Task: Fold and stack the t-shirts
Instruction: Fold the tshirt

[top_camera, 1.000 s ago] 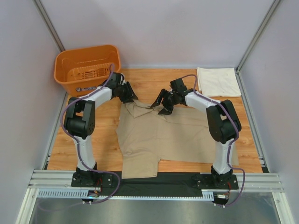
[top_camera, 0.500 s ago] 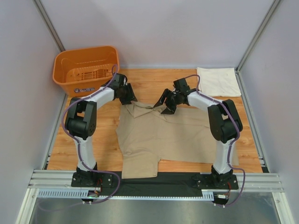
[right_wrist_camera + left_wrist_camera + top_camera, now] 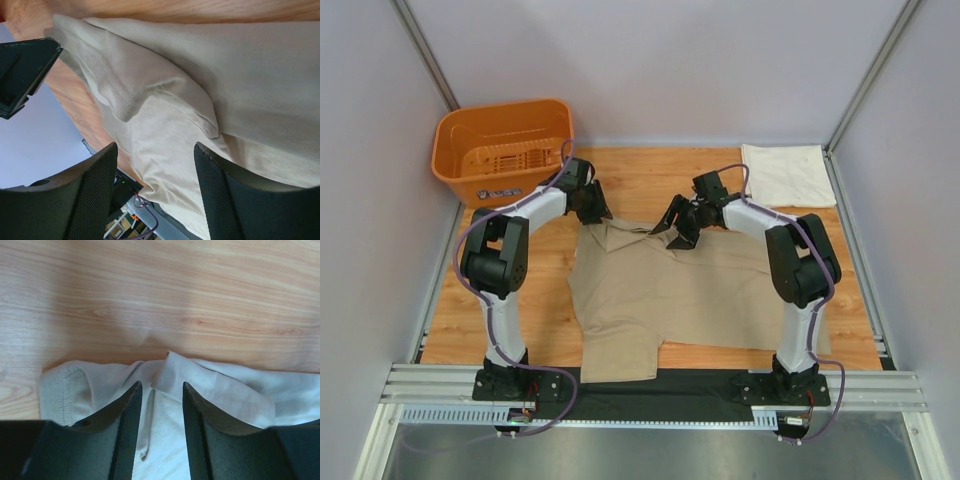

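Since a second ago my right gripper (image 3: 678,225) has drifted a little nearer to my base and toward my right. My left gripper (image 3: 592,208) has edged slightly toward its base too. Both are still at the far edge of the tan-khaki soft fabric t-shirt (image 3: 690,290), whose rumpled far edge looks hardly changed.

On the left wrist view, my left gripper (image 3: 161,387) has its fingers (image 3: 125,430) a narrow gap apart, tips down at the shirt's far edge. A long crease of cloth shows in the gap, and I see nothing clamped. Just beyond the tips lies the bare light wooden tabletop (image 3: 160,290). Off the left finger a stitched hem curls over.

My right gripper (image 3: 154,147) has its jaws wide. A folded flap of the tan shirt (image 3: 165,95) with a stitched edge lies ahead of the fingers (image 3: 95,195), across the gap between them, and neither finger presses on it.

From both grippers the tan shirt spreads back toward my bases, mostly flat on the wood, with its near end close to the left base.

The cream-white folded fabric t-shirt (image 3: 782,173) lies beyond my right gripper and to its right, at the far right corner, well apart from the tan one. The orange plastic basket (image 3: 455,160) sits beyond my left gripper and to its left, near it.
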Tool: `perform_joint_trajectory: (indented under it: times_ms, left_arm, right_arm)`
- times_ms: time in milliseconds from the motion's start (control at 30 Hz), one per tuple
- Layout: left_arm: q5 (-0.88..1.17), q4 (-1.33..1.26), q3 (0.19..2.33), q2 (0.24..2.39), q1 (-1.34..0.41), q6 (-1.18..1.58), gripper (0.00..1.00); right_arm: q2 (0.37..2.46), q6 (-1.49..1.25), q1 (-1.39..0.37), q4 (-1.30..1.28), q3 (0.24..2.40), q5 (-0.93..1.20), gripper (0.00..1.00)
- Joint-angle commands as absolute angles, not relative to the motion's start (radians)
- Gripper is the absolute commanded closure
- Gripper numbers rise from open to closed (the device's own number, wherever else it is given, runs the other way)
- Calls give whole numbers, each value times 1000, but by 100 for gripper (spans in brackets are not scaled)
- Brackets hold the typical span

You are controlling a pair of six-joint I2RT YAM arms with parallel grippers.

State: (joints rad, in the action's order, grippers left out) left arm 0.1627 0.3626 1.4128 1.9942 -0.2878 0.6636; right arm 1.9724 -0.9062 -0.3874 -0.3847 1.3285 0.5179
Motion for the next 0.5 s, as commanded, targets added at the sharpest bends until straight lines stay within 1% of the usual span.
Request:
perform_joint_trajectory:
  times_ms: [0,133,233,267,333,400,433,467]
  left_arm:
    - [167,356,1450,2008,-291,647,55]
    - [169,364,1462,2020,-291,644,60]
    - [161,374,1468,2017,-293,635,74]
    - [157,380,1470,2011,-293,631,82]
    - [140,390,1473,1997,-296,618,86]
    - [121,405,1477,1973,-301,608,97]
    - [115,414,1479,1964,-304,594,100]
    - [107,435,1485,1956,-311,586,100]
  right_arm:
    - [1913,-888,-373,-373,1312,528,36]
    - [1907,-890,-370,-368,1302,528,36]
    - [1907,-891,-370,-367,1301,529,36]
    - [1907,-891,-370,-367,1302,531,36]
    - [1905,-888,-370,-365,1299,528,37]
    - [1904,-878,-371,-364,1298,528,37]
    - [1904,-870,-368,-365,1299,528,37]
    - [1902,-861,-374,-373,1302,526,37]
